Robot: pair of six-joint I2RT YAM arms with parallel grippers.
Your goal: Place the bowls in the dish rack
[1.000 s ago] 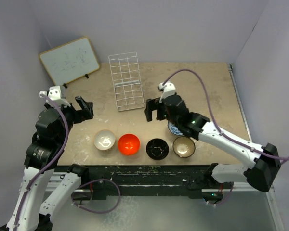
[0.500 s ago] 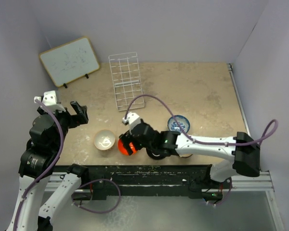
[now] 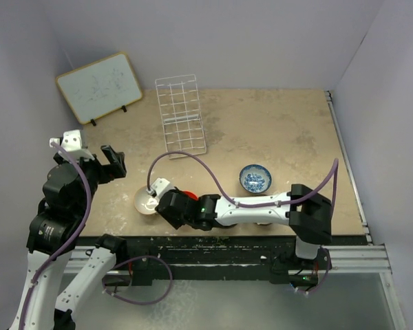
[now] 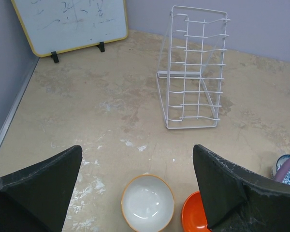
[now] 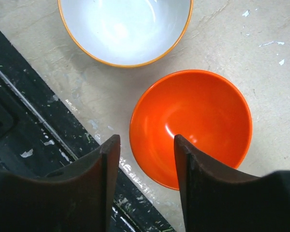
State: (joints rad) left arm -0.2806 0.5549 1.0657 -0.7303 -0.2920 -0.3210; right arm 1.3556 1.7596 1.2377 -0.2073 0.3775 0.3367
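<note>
Orange bowl (image 5: 191, 125) upright on desk (image 5: 261, 58), near rim just under gap of right hand (image 5: 146, 145). Hangs partly open, fingers straddling that rim, gripping nothing; contact unclear. White bowl (image 5: 125, 29) just beyond, apart. Left hand (image 4: 137, 159) wide open, empty, high above desk, well short of rack (image 4: 193, 67).

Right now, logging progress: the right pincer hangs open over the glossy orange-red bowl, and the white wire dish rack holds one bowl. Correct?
No. The white wire dish rack holds no bowl, per the left wrist view; the rest stands.
</note>
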